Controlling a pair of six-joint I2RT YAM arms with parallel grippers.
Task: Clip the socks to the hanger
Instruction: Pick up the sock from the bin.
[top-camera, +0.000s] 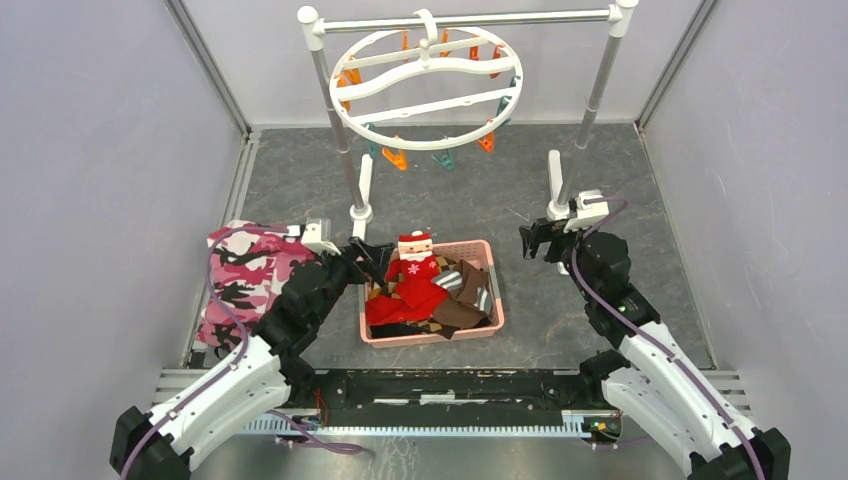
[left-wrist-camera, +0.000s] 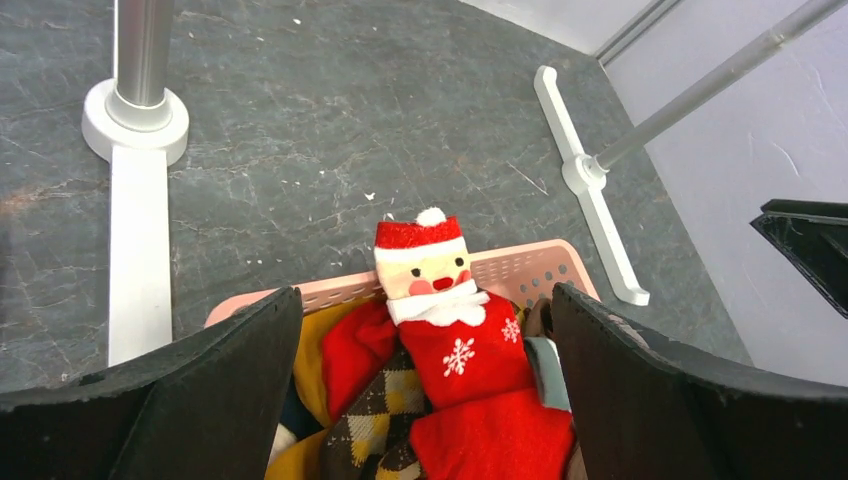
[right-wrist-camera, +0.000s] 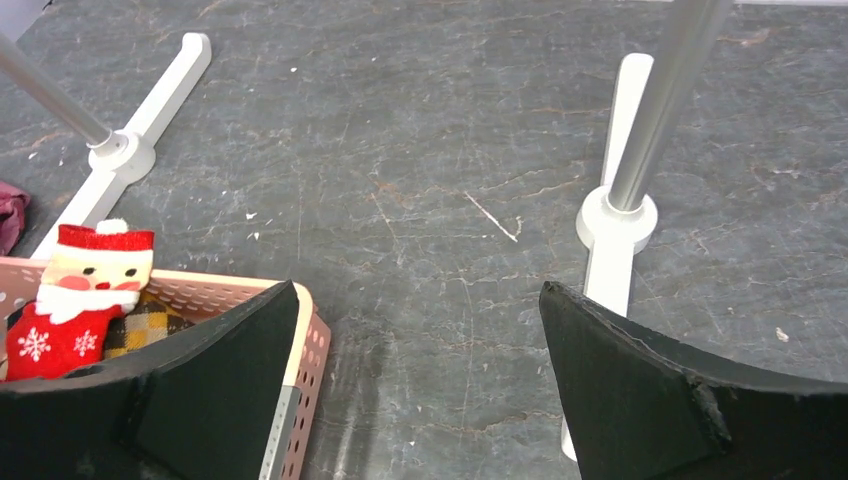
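Where the grey marbled surface (top-camera: 450, 205) runs toward the back wall, a white-and-metal pole rack (top-camera: 470, 19) is stood, and the hanger (top-camera: 412, 145) is hung by its hook from the top bar. A pink camouflage cloth (top-camera: 245, 275) is spread at the left edge of the surface. A pink basket (top-camera: 430, 340) is set near the middle, between the two arms. The socks (top-camera: 462, 310) are heaped at the basket's right side, with a grey-and-white striped cuff turned upward; they are not clipped to anything. A red Santa sock (top-camera: 412, 265) is laid just beside them, over an argyle sock (left-wrist-camera: 385, 412). The left end effector (top-camera: 365, 262) is held above the basket's far left corner, jaws spread wide and empty. The right end effector (top-camera: 535, 243) is held over bare surface to the right of the basket, likewise spread wide and empty. Orange clips (top-camera: 397, 158) and teal clips (top-camera: 443, 158) are seen dangling from the hanger's rim.
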